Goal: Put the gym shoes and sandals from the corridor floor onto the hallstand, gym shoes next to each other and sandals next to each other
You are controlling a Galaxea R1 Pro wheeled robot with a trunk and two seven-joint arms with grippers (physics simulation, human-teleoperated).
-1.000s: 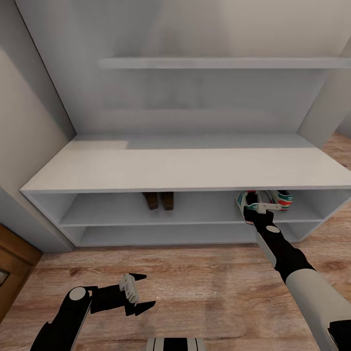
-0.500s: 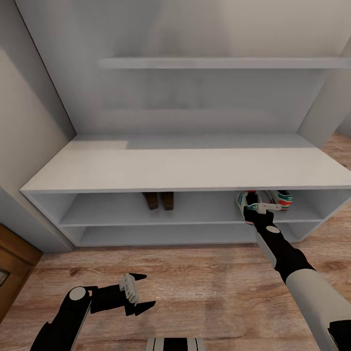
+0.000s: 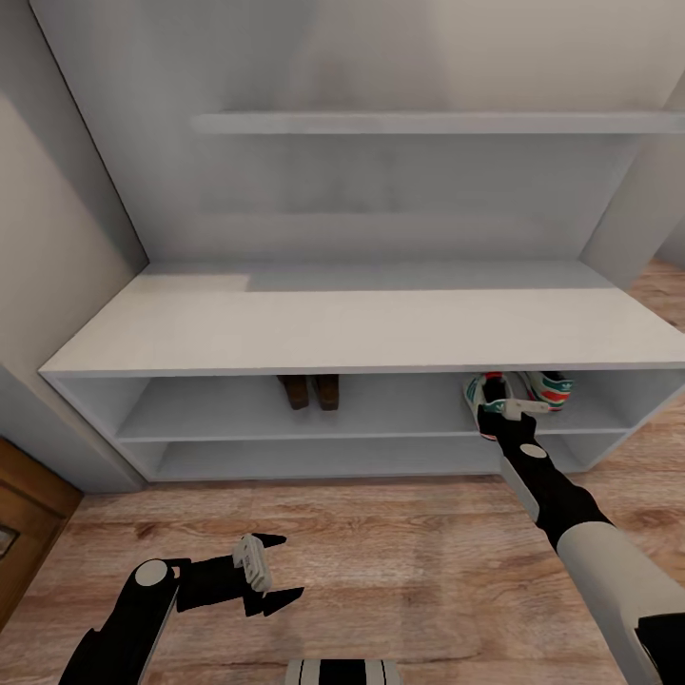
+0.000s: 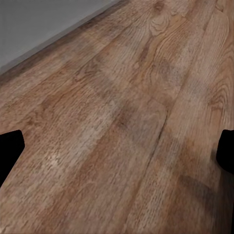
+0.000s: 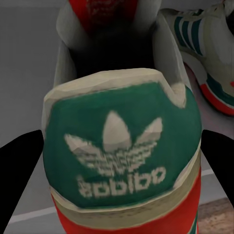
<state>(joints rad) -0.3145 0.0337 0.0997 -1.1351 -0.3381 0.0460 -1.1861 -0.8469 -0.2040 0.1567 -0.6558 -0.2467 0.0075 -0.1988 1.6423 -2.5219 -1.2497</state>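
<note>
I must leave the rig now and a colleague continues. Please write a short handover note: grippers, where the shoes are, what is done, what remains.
Right gripper: at the heel of one gym shoe on the upper shelf of the hallstand, fingers on either side of the heel; grip or release cannot be told.
Left gripper: open, empty, over the corridor floor.
Second gym shoe: on the same shelf, just beside the first.
Sandals: side by side on the upper shelf, further left.
Done: all four on the rack, paired.
Left: confirm release, withdraw the right arm.
</note>
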